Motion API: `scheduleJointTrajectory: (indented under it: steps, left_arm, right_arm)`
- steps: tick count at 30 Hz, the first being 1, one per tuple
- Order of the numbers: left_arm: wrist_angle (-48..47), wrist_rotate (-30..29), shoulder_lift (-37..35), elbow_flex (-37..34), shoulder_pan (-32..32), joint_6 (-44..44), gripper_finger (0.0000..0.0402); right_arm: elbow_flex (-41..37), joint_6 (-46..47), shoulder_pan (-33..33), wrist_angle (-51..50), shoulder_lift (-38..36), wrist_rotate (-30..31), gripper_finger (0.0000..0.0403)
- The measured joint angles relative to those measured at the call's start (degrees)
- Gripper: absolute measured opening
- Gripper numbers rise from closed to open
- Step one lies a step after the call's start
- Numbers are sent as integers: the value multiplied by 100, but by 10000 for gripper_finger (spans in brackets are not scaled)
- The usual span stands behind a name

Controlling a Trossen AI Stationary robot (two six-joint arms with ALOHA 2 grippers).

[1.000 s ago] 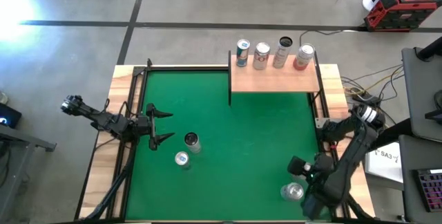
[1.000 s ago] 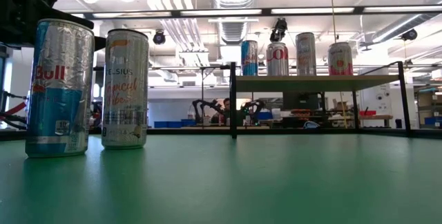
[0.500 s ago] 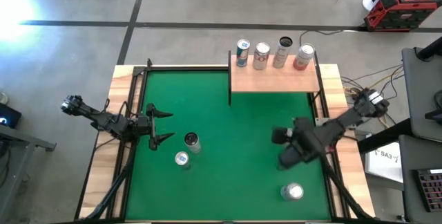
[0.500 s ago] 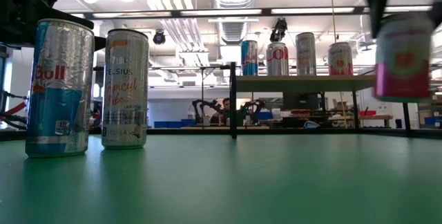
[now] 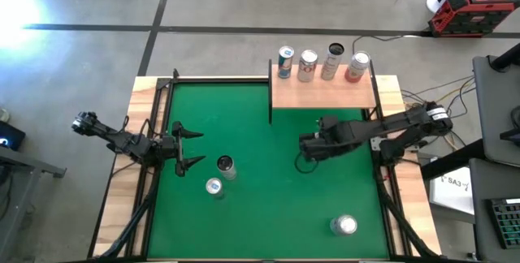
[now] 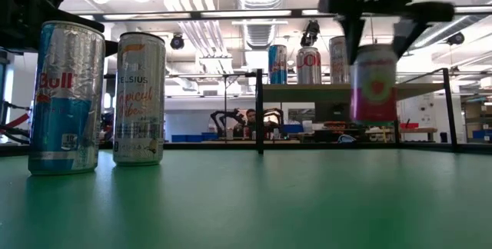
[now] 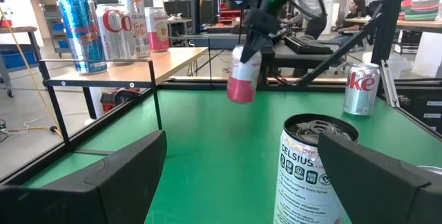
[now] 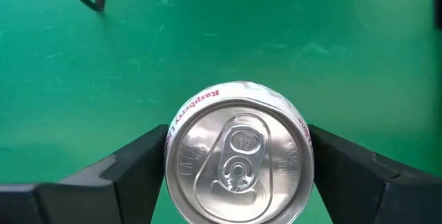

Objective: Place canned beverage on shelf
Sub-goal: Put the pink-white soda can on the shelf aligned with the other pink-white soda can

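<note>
A pink and white can (image 6: 373, 84) hangs above the green table, with my right gripper (image 5: 308, 147) shut on it; it also shows in the left wrist view (image 7: 242, 79). It is in front of the shelf (image 5: 323, 92), a pale wood board on black posts at the far edge with several cans standing on it. My left gripper (image 5: 188, 148) waits open at the table's left, pointing level. Just in front of it stand a Celsius can (image 5: 225, 165) and a Red Bull can (image 5: 214, 187), on their bases. My right gripper pinches the can's side wall just below its top rim (image 8: 174, 156), with one finger (image 8: 135, 163) on each of two opposite sides. The fingers come steeply from above. The can hangs upright below them, its top (image 8: 238, 160) up, clear of the table.
A silver Coke can (image 5: 344, 226) stands near the table's front right corner. Wooden rims and black rails run along the table's sides. A black shelf post (image 6: 259, 111) stands at the shelf's left front corner. Green felt lies open between the two arms.
My right gripper has swung from the table's near right corner toward the far edge and the left, toward the shelf, rolling its wrist as it went. The pink can has travelled with it, upright and clear of the table.
</note>
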Motion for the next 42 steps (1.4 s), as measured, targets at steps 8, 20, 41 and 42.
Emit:
scheduleJointTrajectory:
  steps: [8, 20, 41, 42]
  left_arm:
    - [0, 0, 0, 0, 0, 0, 361]
    - [0, -1, 0, 0, 0, 0, 361]
    - [-2, 0, 4, 0, 0, 0, 361]
    - [-2, -2, 4, 0, 0, 0, 361]
  right_arm:
    - [0, -1117, -549, 632, 385, -7, 300]
    - [0, -1500, -819, 1364, 927, -227, 301]
    - [9, -1560, -849, 1659, 1188, -182, 328]
    - [9, -1560, -849, 1658, 1188, -178, 329]
